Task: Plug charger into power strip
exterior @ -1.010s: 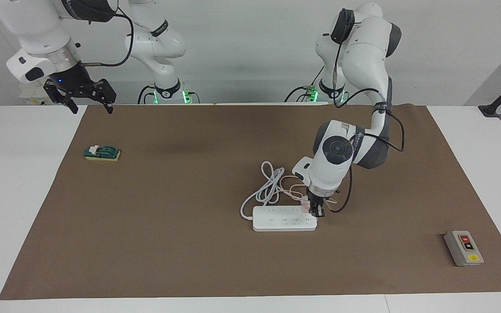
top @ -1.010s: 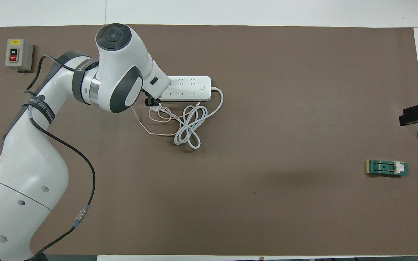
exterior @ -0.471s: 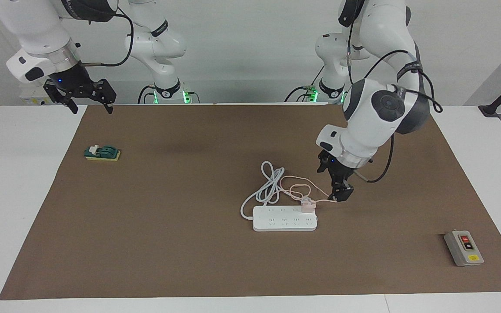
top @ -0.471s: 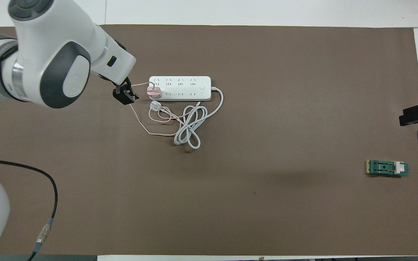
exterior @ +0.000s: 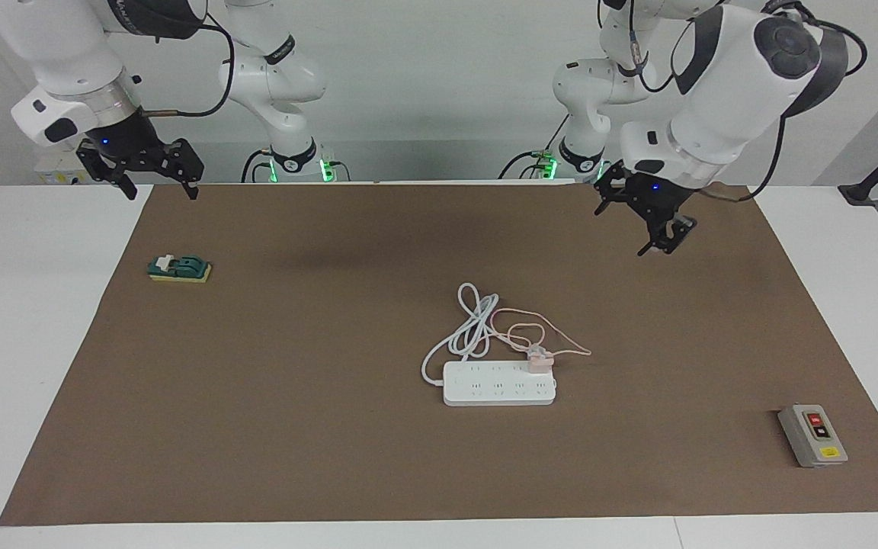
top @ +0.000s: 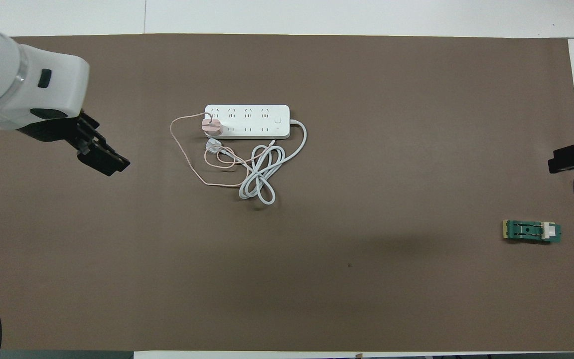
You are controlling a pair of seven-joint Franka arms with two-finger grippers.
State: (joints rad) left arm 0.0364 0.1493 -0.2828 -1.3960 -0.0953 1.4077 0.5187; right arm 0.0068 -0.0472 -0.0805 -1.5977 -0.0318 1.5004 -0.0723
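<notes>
The white power strip (exterior: 496, 385) (top: 252, 117) lies flat near the middle of the brown mat. The small pink charger (exterior: 539, 360) (top: 212, 127) stands on the strip, in the socket row nearer the robots, at the end toward the left arm. Its thin pink cable (exterior: 561, 347) (top: 187, 164) loops on the mat beside the strip. My left gripper (exterior: 637, 229) (top: 102, 157) is open and empty, raised over bare mat toward the left arm's end, well apart from the charger. My right gripper (exterior: 157, 183) (top: 566, 158) waits open above the mat's edge at its own end.
The strip's thick white cord (exterior: 469, 320) (top: 262, 174) lies coiled just nearer the robots than the strip. A grey box with red and black buttons (exterior: 812, 436) sits at the left arm's end. A green block (exterior: 180, 268) (top: 532, 231) lies at the right arm's end.
My left gripper let go of the charger, leaving it standing on the strip, then rose and drew back toward the left arm's end. The right arm has not moved.
</notes>
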